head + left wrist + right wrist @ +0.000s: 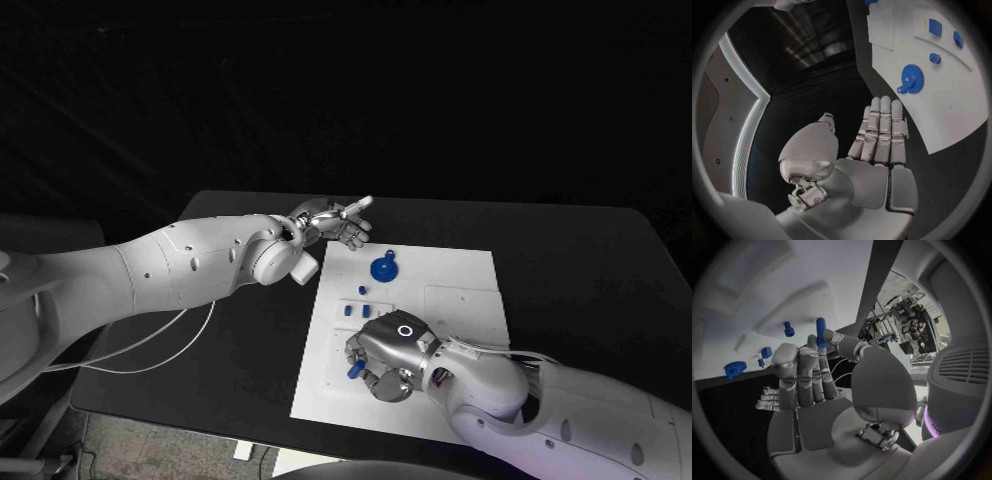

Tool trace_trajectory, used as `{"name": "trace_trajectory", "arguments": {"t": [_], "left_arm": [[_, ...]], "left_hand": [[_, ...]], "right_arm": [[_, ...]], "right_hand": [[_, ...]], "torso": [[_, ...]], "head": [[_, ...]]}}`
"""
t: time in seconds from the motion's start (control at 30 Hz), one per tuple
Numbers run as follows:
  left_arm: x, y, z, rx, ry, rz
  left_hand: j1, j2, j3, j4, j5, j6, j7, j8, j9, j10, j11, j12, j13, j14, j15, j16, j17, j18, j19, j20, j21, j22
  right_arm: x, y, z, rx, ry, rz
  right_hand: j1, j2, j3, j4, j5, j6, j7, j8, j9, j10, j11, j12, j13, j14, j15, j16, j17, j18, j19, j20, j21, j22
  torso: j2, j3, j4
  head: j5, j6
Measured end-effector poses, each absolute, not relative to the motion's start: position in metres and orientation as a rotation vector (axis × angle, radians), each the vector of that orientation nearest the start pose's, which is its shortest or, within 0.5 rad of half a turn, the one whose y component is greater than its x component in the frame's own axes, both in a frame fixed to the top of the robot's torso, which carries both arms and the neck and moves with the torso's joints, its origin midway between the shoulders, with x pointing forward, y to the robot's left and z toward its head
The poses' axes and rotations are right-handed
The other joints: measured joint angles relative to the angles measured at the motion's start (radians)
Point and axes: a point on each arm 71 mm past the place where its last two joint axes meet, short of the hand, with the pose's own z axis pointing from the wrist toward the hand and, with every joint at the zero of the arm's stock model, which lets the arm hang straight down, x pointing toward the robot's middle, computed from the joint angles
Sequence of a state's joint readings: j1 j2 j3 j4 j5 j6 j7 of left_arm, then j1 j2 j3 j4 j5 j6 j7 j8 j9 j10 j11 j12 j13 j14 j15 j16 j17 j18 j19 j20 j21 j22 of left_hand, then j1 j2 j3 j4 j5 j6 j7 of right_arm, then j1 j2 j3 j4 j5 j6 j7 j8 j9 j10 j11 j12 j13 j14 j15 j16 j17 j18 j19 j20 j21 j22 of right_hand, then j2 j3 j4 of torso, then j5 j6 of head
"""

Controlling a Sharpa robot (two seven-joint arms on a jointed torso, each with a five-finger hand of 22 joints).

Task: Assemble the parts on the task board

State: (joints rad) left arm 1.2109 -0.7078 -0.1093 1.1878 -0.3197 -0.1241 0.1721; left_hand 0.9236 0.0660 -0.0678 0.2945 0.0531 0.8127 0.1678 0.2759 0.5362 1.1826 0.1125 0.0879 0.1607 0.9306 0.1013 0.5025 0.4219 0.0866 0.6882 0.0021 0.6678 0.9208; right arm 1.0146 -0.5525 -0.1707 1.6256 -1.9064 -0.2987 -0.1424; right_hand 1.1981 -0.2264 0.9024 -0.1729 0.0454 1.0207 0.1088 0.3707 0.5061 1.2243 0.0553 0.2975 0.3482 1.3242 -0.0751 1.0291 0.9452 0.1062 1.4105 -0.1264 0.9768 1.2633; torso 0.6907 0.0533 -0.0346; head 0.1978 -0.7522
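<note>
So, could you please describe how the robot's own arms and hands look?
Both arms are smooth white shells with rounded joints. The left hand and right hand are silver metal with segmented fingers. A thin pale cable loops beneath the left arm, and a small ring marking sits on the right hand's back.

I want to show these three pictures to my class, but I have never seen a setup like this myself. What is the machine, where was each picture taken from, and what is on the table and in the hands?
This is a robot with two white arms ending in silver hands. One picture looks down from its head; the round ones come from cameras at each wrist. On the black table lies a white board with small blue parts, including a blue gear. The right hand holds a blue peg in its fingers over the board's near end. The left hand holds nothing, fingers straight, at the board's far corner.
</note>
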Motion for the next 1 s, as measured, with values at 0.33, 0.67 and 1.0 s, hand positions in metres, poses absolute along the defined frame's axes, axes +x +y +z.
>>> {"name": "trace_trajectory", "arguments": {"t": [0.33, 0.67, 1.0], "left_arm": [[0.534, 0.232, -0.228, -0.880, 1.781, -1.228], [0.534, 0.233, -0.228, -0.881, 1.781, -1.227], [0.534, 0.232, -0.228, -0.880, 1.781, -1.228]], "left_hand": [[0.005, 0.005, -0.002, 0.002, 0.000, 0.000, 0.000, 0.000, 0.000, 0.000, 0.000, 0.000, -0.001, 0.000, 0.000, -0.004, 0.000, 0.000, 0.000, 0.000, 0.000, 0.000], [0.005, 0.005, -0.008, 0.002, 0.000, 0.000, 0.000, 0.000, 0.000, 0.000, 0.000, 0.000, -0.002, 0.000, 0.000, -0.005, 0.001, 0.000, 0.000, 0.000, 0.000, 0.001], [0.005, 0.005, -0.008, 0.002, 0.000, 0.000, 0.000, 0.000, -0.001, 0.000, 0.000, 0.000, -0.002, 0.000, 0.000, -0.005, 0.002, 0.000, 0.000, 0.000, 0.000, 0.002]], "right_arm": [[0.361, -0.027, -0.278, -0.741, 1.633, 0.862], [0.361, -0.028, -0.279, -0.744, 1.634, 0.850], [0.360, -0.017, -0.279, -0.763, 1.657, 0.864]], "right_hand": [[0.000, 0.000, 0.000, 0.000, -0.003, 0.000, 0.000, 0.000, 0.000, 0.000, 0.000, 0.000, 0.000, 0.000, 0.000, 0.000, 0.000, 0.000, -0.001, -0.002, 0.000, 0.001], [0.000, 0.000, -0.001, -0.001, -0.003, 0.000, 0.000, -0.001, 0.001, 0.000, 0.000, 0.000, 0.000, 0.000, 0.000, 0.000, 0.000, 0.000, 0.001, -0.004, 0.000, 0.001], [0.000, 0.000, 0.001, -0.004, 0.001, 0.000, 0.000, -0.005, 0.000, 0.000, 0.000, 0.000, 0.004, 0.002, -0.002, 0.000, 0.000, 0.000, 0.001, -0.004, 0.000, 0.003]], "torso": [[0.000, -0.0001, 0.0001], [0.000, 0.0000, -0.0001], [0.000, -0.0001, 0.0005]], "head": [[0.000, 0.001], [-0.001, 0.003], [-0.002, 0.002]]}}
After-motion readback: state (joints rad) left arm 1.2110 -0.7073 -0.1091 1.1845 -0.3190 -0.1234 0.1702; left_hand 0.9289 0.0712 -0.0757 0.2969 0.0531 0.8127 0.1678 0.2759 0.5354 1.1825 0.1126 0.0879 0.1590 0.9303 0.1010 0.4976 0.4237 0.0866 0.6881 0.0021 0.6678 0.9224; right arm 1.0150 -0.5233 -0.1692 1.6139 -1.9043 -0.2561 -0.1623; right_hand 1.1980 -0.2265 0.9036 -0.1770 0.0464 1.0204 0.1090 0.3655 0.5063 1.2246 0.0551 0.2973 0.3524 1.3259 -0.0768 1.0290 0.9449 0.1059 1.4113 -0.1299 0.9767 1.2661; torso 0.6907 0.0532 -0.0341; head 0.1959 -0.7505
